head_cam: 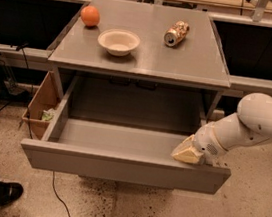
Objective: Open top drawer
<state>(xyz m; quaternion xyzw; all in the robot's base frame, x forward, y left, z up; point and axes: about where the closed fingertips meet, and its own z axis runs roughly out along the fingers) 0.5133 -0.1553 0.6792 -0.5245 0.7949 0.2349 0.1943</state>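
Sitting at the right end of the top drawer point(122, 167), just behind the front panel's right corner, the claw point(189, 151) shows only as a cream wedge low against the inner right wall. It is closed, but whether it grips anything cannot be told. Behind it a white arm point(255, 122) runs up and off to the right.

The top drawer stands pulled well out from under the tabletop point(193, 63), and its shallow grey inside lies bare to view.

On the tabletop a white bowl point(118, 42) sits left of centre. An orange point(90, 16) lies near the back left corner, just beyond the bowl. A crumpled can point(176, 34) lies on its side further right, apart from both.

Left of the drawer, a cardboard box point(38, 102) leans beside the table leg. A dark shoe point(3, 194) rests on the speckled floor at the lower left.
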